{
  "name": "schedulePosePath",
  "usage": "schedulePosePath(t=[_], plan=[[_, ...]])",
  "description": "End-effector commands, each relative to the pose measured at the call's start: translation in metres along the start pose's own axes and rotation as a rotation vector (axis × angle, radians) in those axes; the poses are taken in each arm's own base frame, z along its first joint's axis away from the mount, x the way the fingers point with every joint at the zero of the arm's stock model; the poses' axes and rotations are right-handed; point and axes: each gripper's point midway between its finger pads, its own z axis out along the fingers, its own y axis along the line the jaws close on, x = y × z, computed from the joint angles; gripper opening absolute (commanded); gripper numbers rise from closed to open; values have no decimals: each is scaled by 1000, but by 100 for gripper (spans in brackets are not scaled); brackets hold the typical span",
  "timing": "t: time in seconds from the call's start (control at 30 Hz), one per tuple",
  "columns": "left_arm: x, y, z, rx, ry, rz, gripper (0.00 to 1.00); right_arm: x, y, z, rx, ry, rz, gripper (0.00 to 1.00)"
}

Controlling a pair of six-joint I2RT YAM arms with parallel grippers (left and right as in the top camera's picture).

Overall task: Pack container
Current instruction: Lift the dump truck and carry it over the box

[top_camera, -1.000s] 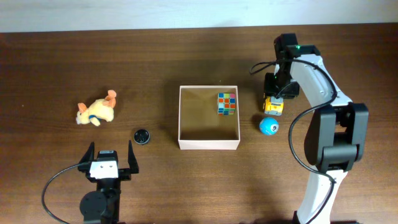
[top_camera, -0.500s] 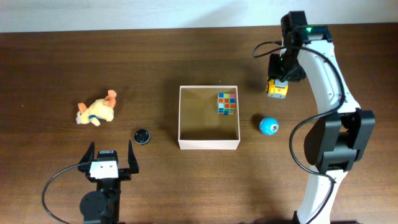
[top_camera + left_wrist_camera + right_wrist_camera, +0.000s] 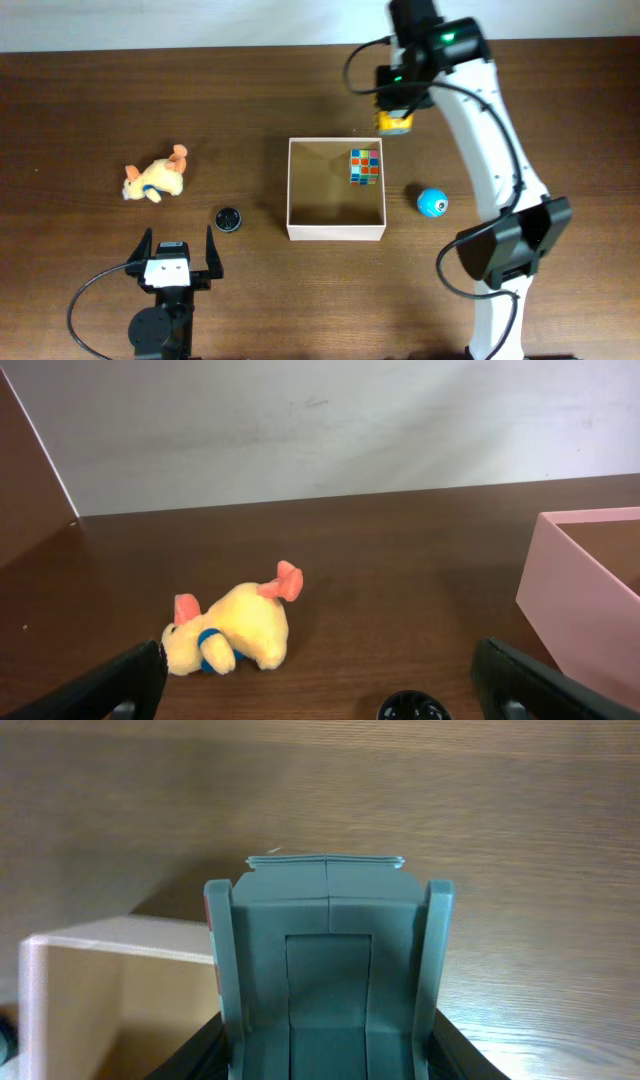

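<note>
Wood table (image 3: 100, 100), right pincer (image 3: 393, 113) clamped on yellow toy (image 3: 395, 124), near container (image 3: 335, 232)

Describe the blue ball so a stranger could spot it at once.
Find the container, the square box in the middle of the table. Just outside its right wall lies the blue ball. It alone is round and blue; the colourful cube sits inside.

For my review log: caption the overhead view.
Right hand holds a yellow toy by the container's far right corner; colourful cube inside.
</note>
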Motion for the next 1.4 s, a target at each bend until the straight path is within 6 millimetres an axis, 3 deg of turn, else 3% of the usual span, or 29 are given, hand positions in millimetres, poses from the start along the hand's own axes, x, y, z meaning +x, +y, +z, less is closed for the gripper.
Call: schedulePosePath(t=[0.0, 0.23, 0.4, 0.93, 1.37], plan=[[1, 0, 0, 0, 0, 19, 99, 7, 36, -14, -35, -14, -31, 42], [1, 0, 0, 0, 0, 19, 99, 30, 91, -18, -76, 7, -57, 43], [1, 0, 0, 0, 0, 19, 99, 39, 113, -19, -84, 6, -37, 42], [1, 0, 0, 0, 0, 19, 99, 69, 150, 34, -31, 107, 110, 42], [1, 1, 0, -4, 1, 19, 99, 69, 140, 55, 47, 108, 128, 42]])
